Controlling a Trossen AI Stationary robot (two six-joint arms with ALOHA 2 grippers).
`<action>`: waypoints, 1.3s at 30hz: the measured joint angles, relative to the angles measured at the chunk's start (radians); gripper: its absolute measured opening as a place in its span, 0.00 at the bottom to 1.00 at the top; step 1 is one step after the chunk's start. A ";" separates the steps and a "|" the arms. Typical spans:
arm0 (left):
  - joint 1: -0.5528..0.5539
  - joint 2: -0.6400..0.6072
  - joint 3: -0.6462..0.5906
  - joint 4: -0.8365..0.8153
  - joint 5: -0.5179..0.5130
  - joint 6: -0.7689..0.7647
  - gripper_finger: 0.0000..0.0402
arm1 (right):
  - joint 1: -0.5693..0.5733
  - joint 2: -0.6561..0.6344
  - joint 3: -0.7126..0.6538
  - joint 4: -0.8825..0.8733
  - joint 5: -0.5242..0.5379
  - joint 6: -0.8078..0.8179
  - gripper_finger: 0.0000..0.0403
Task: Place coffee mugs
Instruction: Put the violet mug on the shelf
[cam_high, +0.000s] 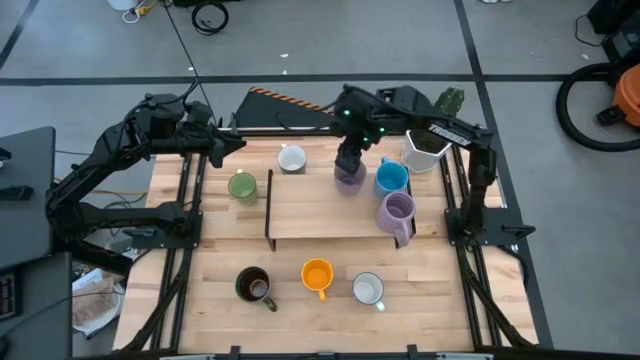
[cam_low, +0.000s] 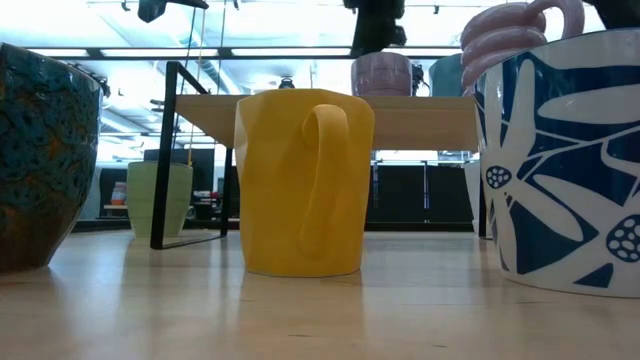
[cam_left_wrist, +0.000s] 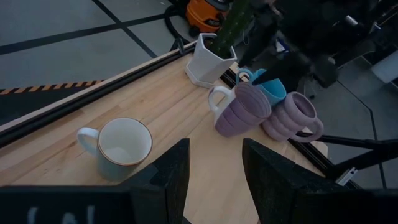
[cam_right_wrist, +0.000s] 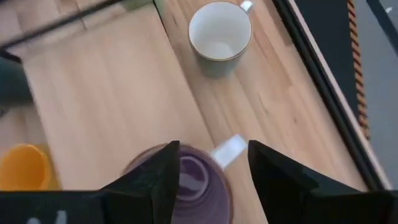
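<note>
My right gripper (cam_high: 350, 160) is open and hovers just above the lavender mug (cam_high: 349, 178), which stands upright on the raised wooden shelf (cam_high: 325, 215). In the right wrist view its fingers stand on either side of that mug's pale handle (cam_right_wrist: 227, 149) without touching it. My left gripper (cam_left_wrist: 214, 180) is open above the table's far left, facing the white mug (cam_left_wrist: 121, 146). The blue mug (cam_high: 391, 178) and the taller lavender mug (cam_high: 397, 212) stand at the shelf's right end. The green mug (cam_high: 242, 186) stands left of the shelf. The dark brown (cam_high: 254, 286), orange (cam_high: 317, 275) and pale grey-white (cam_high: 368, 289) mugs stand along the near edge.
A white faceted planter with a cactus (cam_high: 425, 148) stands at the far right corner, close behind the blue mug. The shelf has black metal legs (cam_low: 165, 150). Bare wood shows on the shelf's left half (cam_high: 300, 205) and on the table between shelf and near mugs.
</note>
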 joint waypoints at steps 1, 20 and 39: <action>0.000 0.000 0.000 0.000 0.000 0.000 0.38 | -0.003 0.008 -0.001 -0.006 -0.005 -0.027 0.48; 0.000 0.000 0.000 0.000 0.000 0.000 0.38 | -0.014 0.045 -0.008 -0.065 -0.055 -0.384 0.42; 0.000 0.000 0.000 -0.001 0.000 0.000 0.38 | -0.003 0.044 -0.094 -0.128 -0.015 -0.408 0.42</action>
